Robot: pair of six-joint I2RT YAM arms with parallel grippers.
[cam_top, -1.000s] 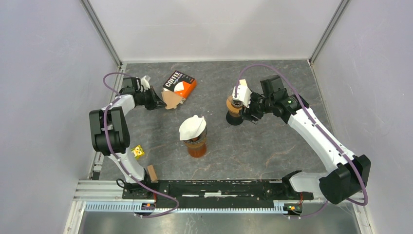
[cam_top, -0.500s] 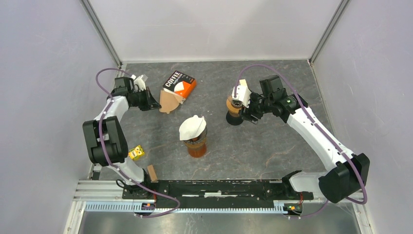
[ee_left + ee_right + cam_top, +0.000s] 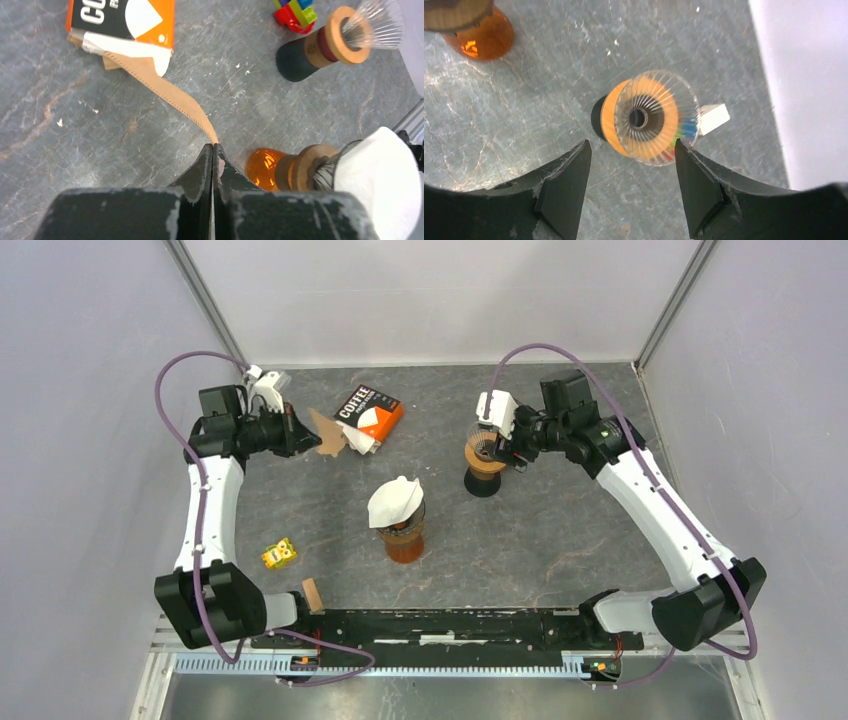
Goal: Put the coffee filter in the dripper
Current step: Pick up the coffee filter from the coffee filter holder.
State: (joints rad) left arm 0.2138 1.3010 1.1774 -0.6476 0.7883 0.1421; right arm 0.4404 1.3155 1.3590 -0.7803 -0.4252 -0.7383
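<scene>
Left gripper (image 3: pixel 213 146): you have its two scuffed black fingers pressed flat together on the near tip of the coffee filter (image 3: pixel 165 92), with no gap between them.

Coffee filter: thin brown paper, crimped along one edge. From the left wrist it shows edge-on as a narrow strip. Its other end is in the air, clear of the filter box (image 3: pixel 125 20). It is above the far left of the table (image 3: pixel 560 540), well apart from the dripper (image 3: pixel 483 468).

Right gripper (image 3: pixel 631 145): your fingers are partly open and carry nothing. They stand to either side of the dripper in the right wrist view. Whether they touch it cannot be told.

Dripper: clear ribbed glass cone, round tan collar, black base. It stands upright, far and right of centre.

Filter box: orange and black card with white print, lying flat.

Carafe (image 3: pixel 403 540): amber glass with a wooden collar and a white paper filter (image 3: pixel 395 500) seated in its top. It stands at the centre of the table, between the arms.

Toy bricks (image 3: pixel 295 10): coloured plastic, just beside the dripper's base.

Table: grey, stone-patterned, matte.
</scene>
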